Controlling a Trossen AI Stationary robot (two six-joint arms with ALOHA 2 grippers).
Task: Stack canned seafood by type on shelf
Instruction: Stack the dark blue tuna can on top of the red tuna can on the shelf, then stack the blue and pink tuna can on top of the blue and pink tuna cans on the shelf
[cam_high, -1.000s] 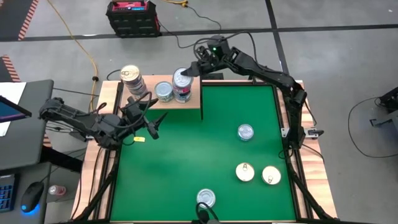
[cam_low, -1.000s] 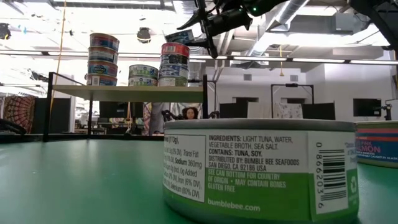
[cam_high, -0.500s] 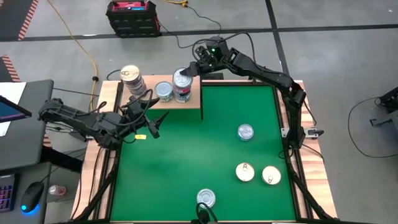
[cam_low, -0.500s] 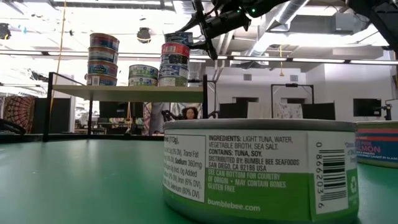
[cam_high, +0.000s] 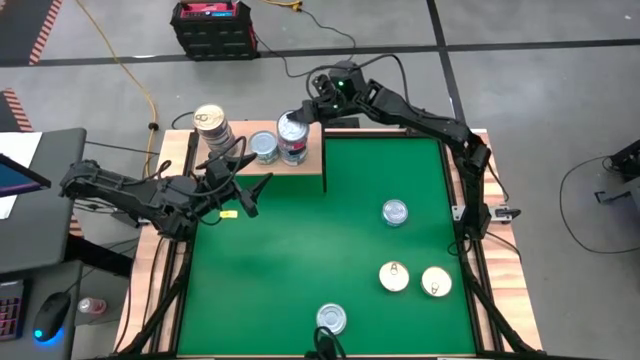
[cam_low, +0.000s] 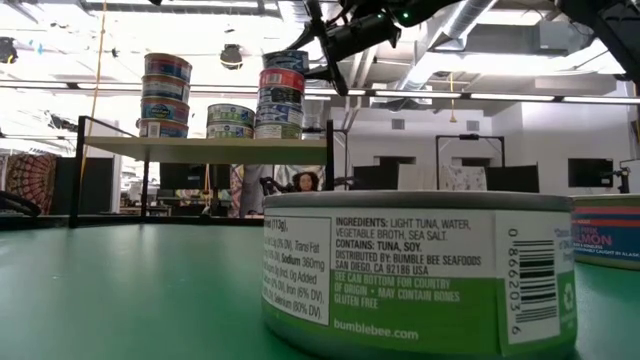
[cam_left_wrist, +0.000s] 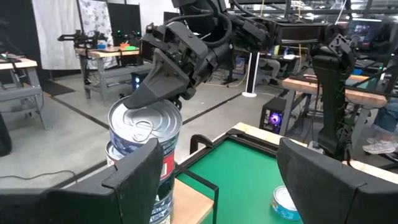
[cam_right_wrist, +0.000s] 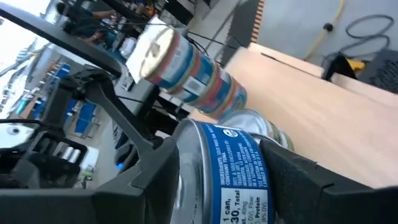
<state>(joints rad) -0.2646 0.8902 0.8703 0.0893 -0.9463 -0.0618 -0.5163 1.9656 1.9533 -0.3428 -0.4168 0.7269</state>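
Green mat (cam_high: 320, 240) on a wood-rimmed table, grey workshop floor around it; open ceiling and desks behind in the low view. Shelf (cam_high: 300, 165): pale wooden board on thin dark legs at the mat's far left corner, carrying three stacks of canned seafood. Left stack (cam_low: 165, 97), four tins, multicoloured side labels, gold lid on top. Middle stack (cam_low: 230, 121), two tins, green-and-white labels, silver lid. Right stack (cam_low: 281, 104), red and blue labels, silver pull-tab lids. Top tin (cam_right_wrist: 227, 174): blue-and-white label, sits on the right stack with the right gripper's fingers at its top rim. Left gripper (cam_high: 240, 190): fingers apart, holding nothing, just in front of the shelf's left end. Loose tins on the mat: one silver (cam_high: 395, 212), two gold (cam_high: 394, 276) (cam_high: 436, 282), one silver at the near edge (cam_high: 331, 319), its green label filling the low view.
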